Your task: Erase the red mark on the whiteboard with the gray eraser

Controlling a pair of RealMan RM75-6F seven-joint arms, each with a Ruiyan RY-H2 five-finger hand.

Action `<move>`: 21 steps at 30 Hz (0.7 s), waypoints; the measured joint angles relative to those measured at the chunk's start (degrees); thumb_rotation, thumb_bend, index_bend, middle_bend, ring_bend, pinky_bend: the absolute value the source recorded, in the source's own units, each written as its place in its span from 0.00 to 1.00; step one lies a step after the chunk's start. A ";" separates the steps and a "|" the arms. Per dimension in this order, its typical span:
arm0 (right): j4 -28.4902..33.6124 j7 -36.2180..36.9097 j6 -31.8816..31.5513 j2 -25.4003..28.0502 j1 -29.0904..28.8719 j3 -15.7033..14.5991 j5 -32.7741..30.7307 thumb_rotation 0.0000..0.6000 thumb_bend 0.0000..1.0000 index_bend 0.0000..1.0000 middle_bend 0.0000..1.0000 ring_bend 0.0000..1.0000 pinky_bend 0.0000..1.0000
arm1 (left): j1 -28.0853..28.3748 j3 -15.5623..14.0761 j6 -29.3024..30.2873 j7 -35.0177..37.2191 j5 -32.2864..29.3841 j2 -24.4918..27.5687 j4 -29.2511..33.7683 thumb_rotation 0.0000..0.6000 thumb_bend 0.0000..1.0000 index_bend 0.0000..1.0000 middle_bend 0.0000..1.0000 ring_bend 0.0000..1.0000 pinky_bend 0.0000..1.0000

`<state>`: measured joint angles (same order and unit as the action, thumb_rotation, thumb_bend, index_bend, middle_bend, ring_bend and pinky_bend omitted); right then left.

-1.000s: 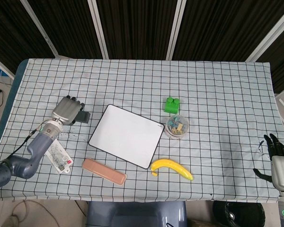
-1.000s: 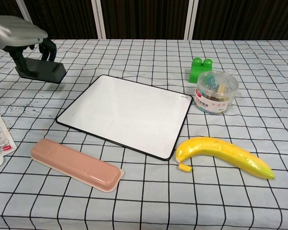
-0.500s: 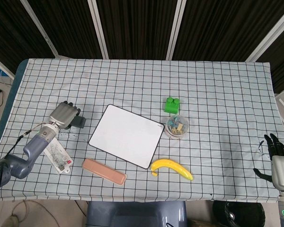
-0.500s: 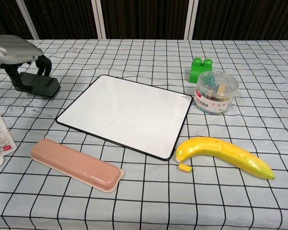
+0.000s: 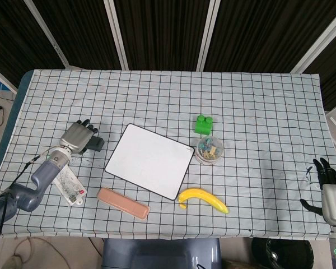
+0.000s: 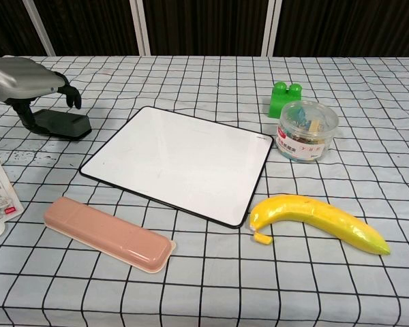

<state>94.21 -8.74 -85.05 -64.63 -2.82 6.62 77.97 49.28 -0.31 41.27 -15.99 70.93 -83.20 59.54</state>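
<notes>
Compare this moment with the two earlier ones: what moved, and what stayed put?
The left hand and the dark gray block eraser under it shifted slightly over the checkered cloth beside the white rectangular whiteboard. Its fingers now look lifted, with only the thumb at the eraser. The whiteboard, yellow banana and right hand stayed put.

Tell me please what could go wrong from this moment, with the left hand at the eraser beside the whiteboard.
1. The left hand is over the gray eraser, fingers lifted; pulling away could drag or tip it.
2. The whiteboard lies loose on the cloth; a passing arm might shift it.
3. The packet lies under the left forearm and could get swept off the edge.
</notes>
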 measured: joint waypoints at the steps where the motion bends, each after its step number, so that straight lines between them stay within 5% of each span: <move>1: 0.01 -0.03 0.02 -0.01 -0.02 -0.01 0.02 1.00 0.03 0.00 0.08 0.17 0.18 | -0.02 0.04 -0.28 -0.61 -0.41 0.30 0.43 1.00 0.11 0.00 0.08 0.00 0.21; 11: 0.02 -0.23 0.01 -0.10 -0.04 0.10 -0.22 1.00 0.03 0.00 0.08 0.17 0.18 | -0.27 1.55 0.41 -5.54 -3.97 3.95 7.77 1.00 0.11 0.00 0.09 0.00 0.20; 21: -0.06 -0.35 -0.23 -0.07 -0.04 0.13 0.01 1.00 0.03 0.00 0.08 0.17 0.18 | -2.75 4.20 10.85 -15.17 -10.70 15.47 27.00 1.00 0.13 0.00 0.08 0.00 0.16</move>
<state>94.15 -9.09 -85.28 -64.70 -2.87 6.76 77.98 46.54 3.89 52.12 -31.16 60.23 -67.73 86.53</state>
